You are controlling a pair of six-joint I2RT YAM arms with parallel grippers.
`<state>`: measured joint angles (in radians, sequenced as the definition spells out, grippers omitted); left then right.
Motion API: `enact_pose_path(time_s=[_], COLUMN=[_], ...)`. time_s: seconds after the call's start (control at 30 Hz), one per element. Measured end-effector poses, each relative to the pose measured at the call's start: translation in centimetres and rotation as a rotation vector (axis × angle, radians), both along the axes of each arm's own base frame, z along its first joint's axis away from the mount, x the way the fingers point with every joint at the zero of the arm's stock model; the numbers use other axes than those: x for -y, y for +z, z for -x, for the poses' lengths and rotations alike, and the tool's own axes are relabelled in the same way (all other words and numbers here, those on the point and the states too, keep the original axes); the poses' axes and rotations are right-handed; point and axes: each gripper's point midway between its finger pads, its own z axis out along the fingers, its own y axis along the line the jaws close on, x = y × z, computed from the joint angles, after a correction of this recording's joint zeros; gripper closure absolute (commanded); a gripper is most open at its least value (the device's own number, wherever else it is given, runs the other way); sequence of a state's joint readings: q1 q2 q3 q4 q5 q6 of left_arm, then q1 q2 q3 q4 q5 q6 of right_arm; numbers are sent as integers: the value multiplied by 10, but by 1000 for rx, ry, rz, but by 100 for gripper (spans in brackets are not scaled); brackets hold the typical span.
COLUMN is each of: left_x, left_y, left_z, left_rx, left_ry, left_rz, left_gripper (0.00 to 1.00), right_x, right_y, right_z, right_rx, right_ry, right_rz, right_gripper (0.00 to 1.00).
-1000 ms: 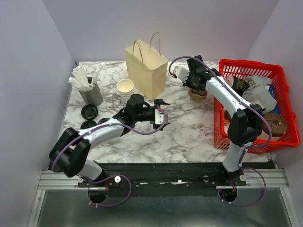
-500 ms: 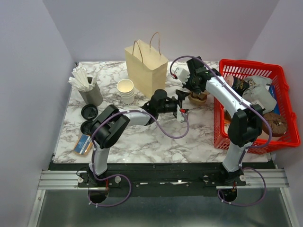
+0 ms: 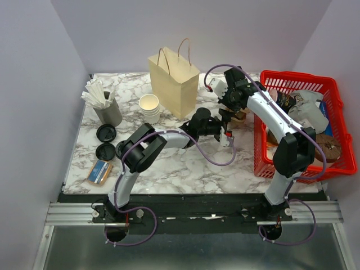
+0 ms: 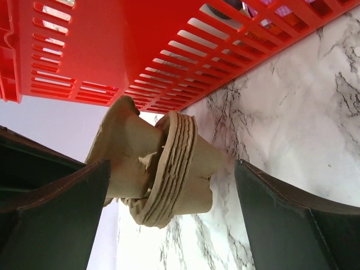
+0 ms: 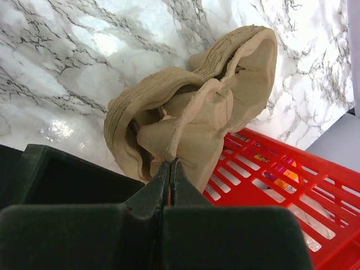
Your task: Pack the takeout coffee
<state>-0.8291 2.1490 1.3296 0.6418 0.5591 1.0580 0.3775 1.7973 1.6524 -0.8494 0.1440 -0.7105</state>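
— How about the right hand (image 5: 170, 167)?
— Shut flat, tips pinching a thin torn flap of the pulp cup carriers (image 5: 191, 112): tan, fibrous, nested, ribbed along the rims, crumpled on top.
— And the left hand (image 4: 169, 188)?
— Spread as wide as can be, gripping nothing. Dark, matte, flat-faced fingers (image 4: 56, 225) flanking that stack, apart from it on both sides.
— Edges close by?
— Red plastic basket (image 4: 129, 45), slotted walls, just to the right of the carriers. Glossy grey-veined marble surface (image 3: 225, 163) below. Tan paper bag (image 3: 175, 84), twisted handles, upright near the stack on its left in the top view. Open stretch of marble toward the near edge.
— Any sight of the takeout coffee?
— Cannot tell where; not picked out in any view. Only lidless white cups (image 3: 149, 106) stacked beside the bag, and loose black lids (image 3: 106, 133), round and ridged, by the surface's left edge.
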Motion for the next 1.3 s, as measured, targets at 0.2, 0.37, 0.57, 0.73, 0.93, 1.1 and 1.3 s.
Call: enact_pose_path(time_s=[0.2,0.37,0.57,0.73,0.93,1.1,1.3], left_x=[-5,-6,1,3,6,8,12], left_y=[-17,-38,-58,-58,-63,-72,-69], left_z=[-2,-4,-15,-16,-18,-19,-17], left_rx=[-6,-24,-30,-23,-27,-35,-40], left_ry=[21,34,59,59,60,62,58], left_rz=[-64,-108,-145,-154,-160,-166,-159], left_gripper=[2,2,2,2,2,1,2], right_x=[0,0,0,3,2,3,-1], right_y=[-1,2,10,27,64,66,71], right_z=[1,1,-2,-9,-23,-19,-13], right_rx=[-5,-3,13,54,147,139,116], right_ry=[-3,-3,-3,-7,-15,-18,-18], right_rz=[0,0,1,19,8,7,-32], right_gripper=[99,99,99,99,99,99,99])
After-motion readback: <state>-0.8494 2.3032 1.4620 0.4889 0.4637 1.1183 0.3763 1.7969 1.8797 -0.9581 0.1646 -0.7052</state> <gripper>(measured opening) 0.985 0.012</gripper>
